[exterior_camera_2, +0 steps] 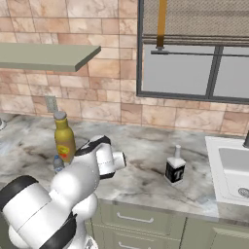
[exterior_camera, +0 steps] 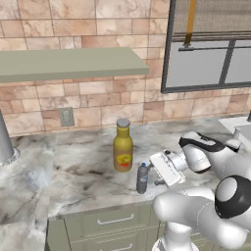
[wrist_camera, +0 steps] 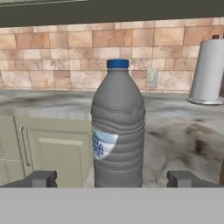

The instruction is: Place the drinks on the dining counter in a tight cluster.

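Fingers (wrist_camera: 112, 179) spread wide apart, flanking small clear blue-capped water bottle (wrist_camera: 117, 127), upright near front edge of marble desk (exterior_camera: 73, 169), not gripped.

Amber bottle (exterior_camera: 123, 147) just behind water bottle (exterior_camera: 142, 178)

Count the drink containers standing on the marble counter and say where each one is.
3. The amber bottle stands mid-counter below the shelf; the small water bottle is in front of it near the counter edge; the white narrow-necked container is near the sink. Others may be hidden.
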Controlling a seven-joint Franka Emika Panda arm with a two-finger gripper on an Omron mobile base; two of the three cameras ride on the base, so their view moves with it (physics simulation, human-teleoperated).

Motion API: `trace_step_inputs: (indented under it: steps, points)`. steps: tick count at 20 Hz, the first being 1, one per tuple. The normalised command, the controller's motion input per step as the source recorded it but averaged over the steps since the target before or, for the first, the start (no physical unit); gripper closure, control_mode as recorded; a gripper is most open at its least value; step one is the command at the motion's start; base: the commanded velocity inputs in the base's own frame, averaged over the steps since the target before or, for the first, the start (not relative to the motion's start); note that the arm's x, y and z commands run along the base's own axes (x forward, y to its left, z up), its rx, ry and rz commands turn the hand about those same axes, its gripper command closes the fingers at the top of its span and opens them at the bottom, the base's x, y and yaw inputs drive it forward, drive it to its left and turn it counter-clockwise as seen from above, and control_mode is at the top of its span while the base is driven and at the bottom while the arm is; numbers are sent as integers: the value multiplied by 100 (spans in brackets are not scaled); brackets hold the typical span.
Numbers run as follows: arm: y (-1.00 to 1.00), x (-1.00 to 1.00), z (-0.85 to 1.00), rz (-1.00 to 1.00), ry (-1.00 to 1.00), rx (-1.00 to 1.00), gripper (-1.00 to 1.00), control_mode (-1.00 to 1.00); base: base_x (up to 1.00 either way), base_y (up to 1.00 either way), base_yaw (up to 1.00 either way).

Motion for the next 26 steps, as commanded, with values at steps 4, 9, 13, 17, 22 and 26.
trace_step_inputs:
  steps: [4,9,13,17,22,26]
  points:
    - [20,0,-8,0,6,0,-100,-100,0,0,0]
    - [20,0,-1,0,3,0,-100,-100,0,0,0]
    - [22,0,-2,0,0,0,-100,-100,0,0,0]
    - [18,0,0,0,0,0,-100,-100,0,0,0]
    - [11,-6,-3,0,0,0,-100,-100,0,0,0]
    - [0,0,0,0,0,0,-100,-100,0,0,0]
